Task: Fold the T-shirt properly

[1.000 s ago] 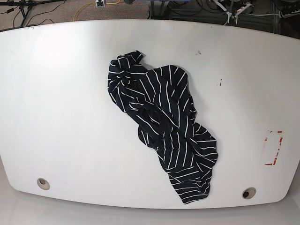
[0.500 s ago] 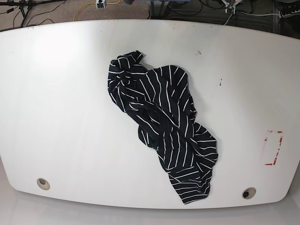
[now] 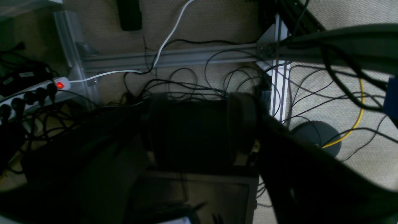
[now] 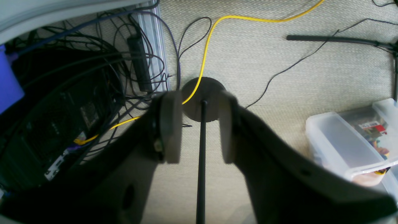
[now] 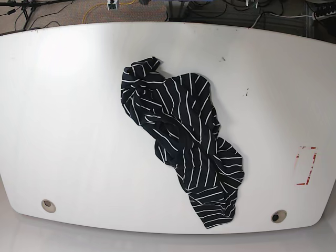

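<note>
One soft striped T-shirt [image 5: 184, 142] lies crumpled; smooth white table [image 5: 68, 121].

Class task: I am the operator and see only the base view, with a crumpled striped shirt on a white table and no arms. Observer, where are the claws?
Observer: Both wrist cameras look down at carpet and cables, not the table; the right claw hangs open and empty over the floor.
Operator: Anything below it?
Observer: A thin black rod rising from a round base, seen between its fingers.
Operator: And the left claw?
Observer: The left claw is dark, its fingers apart, nothing visibly held; a power strip with a red light lies nearby.
</note>
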Robot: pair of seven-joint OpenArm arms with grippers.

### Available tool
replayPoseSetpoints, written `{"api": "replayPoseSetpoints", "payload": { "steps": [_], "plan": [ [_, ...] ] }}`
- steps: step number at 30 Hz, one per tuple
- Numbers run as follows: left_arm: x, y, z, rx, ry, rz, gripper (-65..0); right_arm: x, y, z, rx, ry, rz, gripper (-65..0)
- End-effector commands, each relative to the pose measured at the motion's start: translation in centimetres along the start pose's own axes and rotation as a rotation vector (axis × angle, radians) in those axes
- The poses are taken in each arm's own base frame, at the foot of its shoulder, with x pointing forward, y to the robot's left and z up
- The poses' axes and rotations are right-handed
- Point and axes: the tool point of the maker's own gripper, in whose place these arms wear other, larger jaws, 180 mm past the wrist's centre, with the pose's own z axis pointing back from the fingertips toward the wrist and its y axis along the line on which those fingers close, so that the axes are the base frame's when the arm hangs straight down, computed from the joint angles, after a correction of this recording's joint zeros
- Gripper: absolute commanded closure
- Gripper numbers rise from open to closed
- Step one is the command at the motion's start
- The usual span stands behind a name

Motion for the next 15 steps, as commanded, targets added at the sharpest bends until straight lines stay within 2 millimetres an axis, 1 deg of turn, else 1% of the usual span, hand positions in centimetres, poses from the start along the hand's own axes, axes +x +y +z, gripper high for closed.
{"api": "replayPoseSetpoints", "payload": {
  "steps": [1, 4, 8, 12, 14, 15],
  "plan": [
    [-1.7, -0.6, 1.1, -0.021, 0.029, -0.021, -28.9, -0.3, -0.3, 0.1, -0.005, 0.004, 0.017, -18.9],
    [-3.1, -1.1, 1.8, -0.035, 0.056, -0.029, -28.7, -0.2, -0.1, 0.1, 0.003, 0.005, 0.038, -18.9],
    [-4.2, -1.2, 2.5, -0.038, 0.078, -0.029, -28.7, -0.2, 0.0, 0.1, 0.005, 0.004, 0.043, -18.9],
    [-3.9, -1.2, 2.5, -0.037, 0.069, -0.029, -28.7, -0.2, 0.0, 0.1, 0.005, 0.004, 0.043, -18.9],
    [-3.2, -1.1, 2.5, -0.034, 0.049, -0.031, -28.7, -0.2, 0.0, 0.1, 0.005, 0.004, 0.043, -18.9],
    [-2.4, -1.0, 2.5, -0.031, 0.029, -0.033, -28.7, -0.1, 0.0, 0.1, 0.003, 0.002, 0.043, -18.9]
  ]
}}
